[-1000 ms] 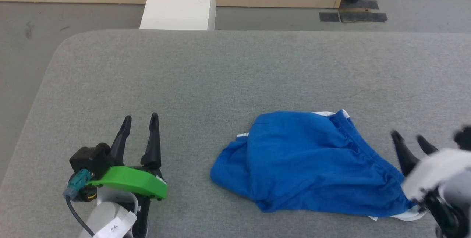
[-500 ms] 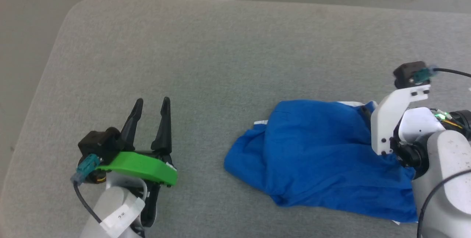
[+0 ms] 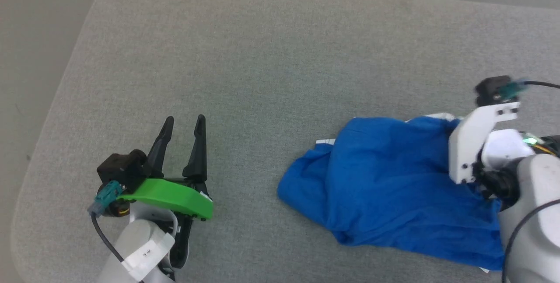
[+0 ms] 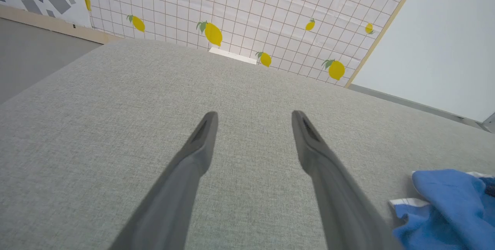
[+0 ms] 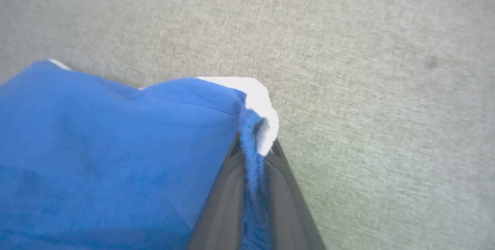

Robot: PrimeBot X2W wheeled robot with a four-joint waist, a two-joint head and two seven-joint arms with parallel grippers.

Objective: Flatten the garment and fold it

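Pinching the far right corner of the garment (image 3: 385, 186) with the right gripper (image 5: 253, 145), fingers clamped together on a blue-and-white fold. Lying crumpled on the grey table (image 3: 262, 55), right of centre, toward the near edge. Holding the left gripper (image 3: 184, 118) spread apart, well left of the garment.

The garment (image 3: 385, 186) is a pair of bright blue shorts with white trim. It lies crumpled on the grey padded surface (image 3: 262, 55), off to my right, bunched into a loose heap with soft folds across it. One blue-and-white corner of its edge is pinched tight in my right gripper (image 5: 253, 145).
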